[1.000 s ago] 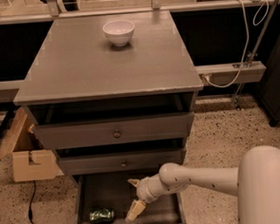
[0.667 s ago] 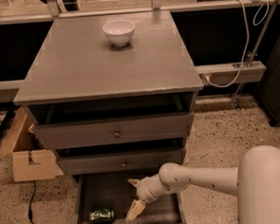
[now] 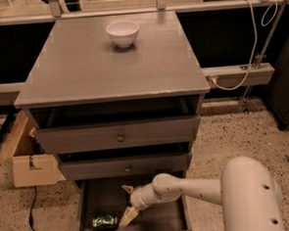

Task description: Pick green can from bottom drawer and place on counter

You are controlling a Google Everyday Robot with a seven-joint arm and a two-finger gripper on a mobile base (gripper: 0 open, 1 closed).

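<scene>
The green can (image 3: 104, 222) lies on its side on the dark floor of the open bottom drawer (image 3: 156, 223), near the drawer's front left. My gripper (image 3: 127, 204) reaches down into the drawer from the right on a white arm. Its pale fingers stand spread apart, one finger (image 3: 128, 217) close to the can's right end and the other up near the drawer above. It holds nothing. The counter (image 3: 111, 60) is the grey top of the cabinet above.
A white bowl (image 3: 122, 32) stands at the back of the counter. Two grey drawers with round knobs (image 3: 120, 137) stick out above the bottom drawer. A cardboard box (image 3: 30, 163) sits on the floor at the left. A white cable hangs at the right.
</scene>
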